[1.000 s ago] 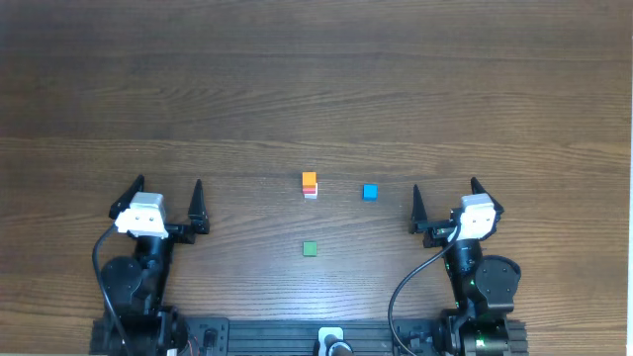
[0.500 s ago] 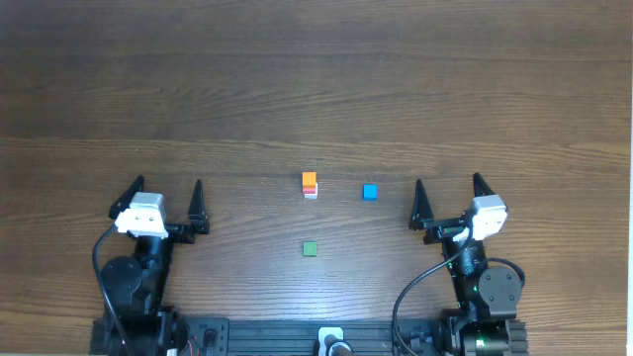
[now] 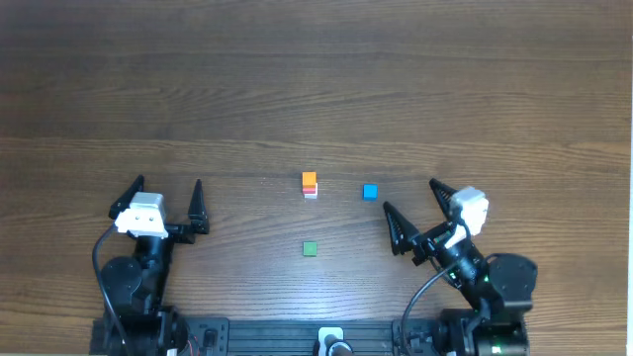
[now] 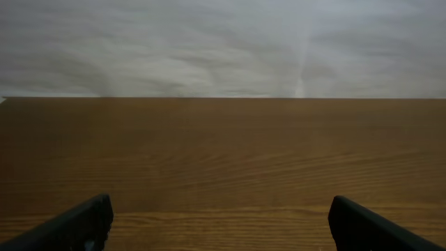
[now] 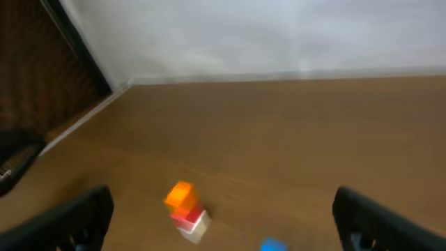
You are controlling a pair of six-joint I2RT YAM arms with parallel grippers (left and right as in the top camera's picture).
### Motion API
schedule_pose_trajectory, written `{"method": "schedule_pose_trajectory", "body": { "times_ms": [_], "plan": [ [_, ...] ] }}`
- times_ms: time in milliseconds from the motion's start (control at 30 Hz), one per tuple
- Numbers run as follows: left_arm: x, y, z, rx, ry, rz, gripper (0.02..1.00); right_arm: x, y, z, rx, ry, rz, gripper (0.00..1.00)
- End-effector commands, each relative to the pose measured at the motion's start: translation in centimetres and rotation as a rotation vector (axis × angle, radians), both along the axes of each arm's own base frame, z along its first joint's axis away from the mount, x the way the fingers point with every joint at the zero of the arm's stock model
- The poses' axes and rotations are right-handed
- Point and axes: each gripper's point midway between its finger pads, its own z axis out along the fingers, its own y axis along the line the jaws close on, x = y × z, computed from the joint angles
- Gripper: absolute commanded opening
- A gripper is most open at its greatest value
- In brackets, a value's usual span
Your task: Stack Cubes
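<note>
A small stack (image 3: 310,185) stands mid-table: an orange cube on a red one on a white one, also seen in the right wrist view as the stack (image 5: 186,211). A blue cube (image 3: 370,192) lies to its right, and shows as the blue cube (image 5: 273,245) at the right wrist picture's edge. A green cube (image 3: 310,249) lies nearer the arms. My right gripper (image 3: 409,216) is open, turned toward the cubes, just right of the blue one. My left gripper (image 3: 166,196) is open at the left, far from all cubes, with its fingers (image 4: 80,223) over bare wood.
The dark wooden table (image 3: 316,89) stretches wide beyond the cubes. A pale wall (image 4: 223,42) rises behind the table's far edge. A dark panel (image 5: 42,63) stands past the table's corner in the right wrist view.
My right gripper has swung left toward the cubes, its fingers now pointing at the blue cube's side. The left arm and all cubes have stayed put.
</note>
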Motion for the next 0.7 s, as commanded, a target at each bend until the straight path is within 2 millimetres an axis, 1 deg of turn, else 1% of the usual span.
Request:
{"method": "schedule_pose_trajectory", "body": {
  "times_ms": [33,100,133,233,433,533,600,700],
  "plan": [
    [0.0,-0.3,-0.3,-0.012,0.007,-0.016,1.0,-0.7,1.6,1.6,0.018,0.125,0.102,0.993],
    [0.0,-0.3,-0.3,-0.012,0.008,-0.017,1.0,-0.7,2.1,1.2,0.017,0.218,0.129,0.993],
    [0.0,-0.3,-0.3,-0.012,0.007,-0.017,1.0,-0.9,2.8,0.3,0.013,0.342,0.158,0.991],
    [0.0,-0.3,-0.3,-0.012,0.007,-0.017,1.0,-1.3,3.7,-0.7,0.003,0.47,0.198,0.993],
    [0.0,-0.3,-0.3,-0.012,0.007,-0.017,1.0,-2.9,6.5,-3.2,-0.049,0.715,0.316,0.991],
    [0.0,-0.3,-0.3,-0.012,0.007,-0.016,1.0,-3.0,7.5,-4.6,-0.091,0.804,0.304,0.993],
    [0.0,-0.3,-0.3,-0.012,0.007,-0.017,1.0,-2.8,7.9,-5.6,-0.129,0.855,0.256,0.991],
    [0.0,-0.3,-0.3,-0.012,0.007,-0.017,1.0,-2.7,9.0,-6.5,-0.186,0.904,0.222,0.991]
  ]
}}
